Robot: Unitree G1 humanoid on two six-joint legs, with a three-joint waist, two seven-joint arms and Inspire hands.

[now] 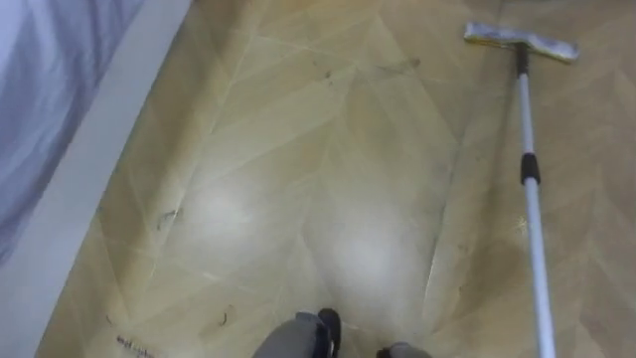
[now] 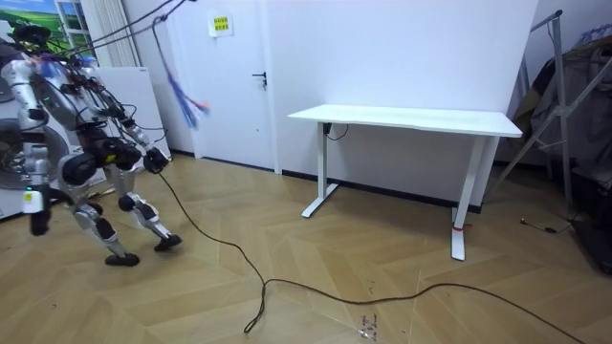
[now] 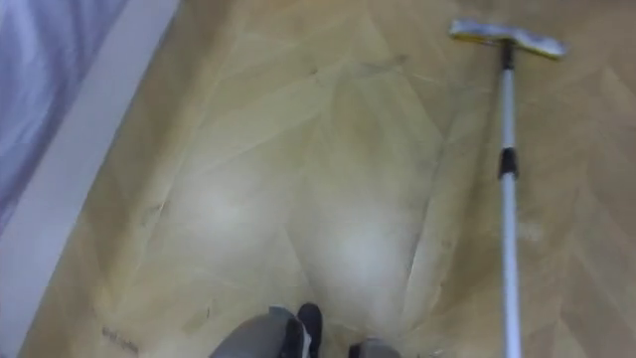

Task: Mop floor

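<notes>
1. The white edge of something cloth-covered runs along the far left of the eye views. It lies out beyond the left hand's side and well apart from the mop.
2. The wooden floor (image 1: 328, 179) fills the middle ground in front of the robot's feet.
3. The mop (image 1: 532, 229) lies on the robot's right side. Its head (image 1: 520, 40) sits flat on the floor, far ahead. The pole runs back from the head almost in line with the way the robot faces, past a black collar (image 1: 530, 169), and leaves the picture at the lower right. Its long axis is therefore fore-and-aft, not crosswise.
4. In the room view the robot stands at the room view's left, knees bent, well apart from the white table (image 2: 411, 118). What I take for the left hand (image 2: 36, 212) hangs low by its body, and the right hand (image 2: 156, 162) is raised. Both are too small to tell whether their fingers are spread or closed on anything.
5. Judging by where the pole exits, its near end comes back toward the right hand. A mopping stroke would then go forward or back along the pole's line.
</notes>
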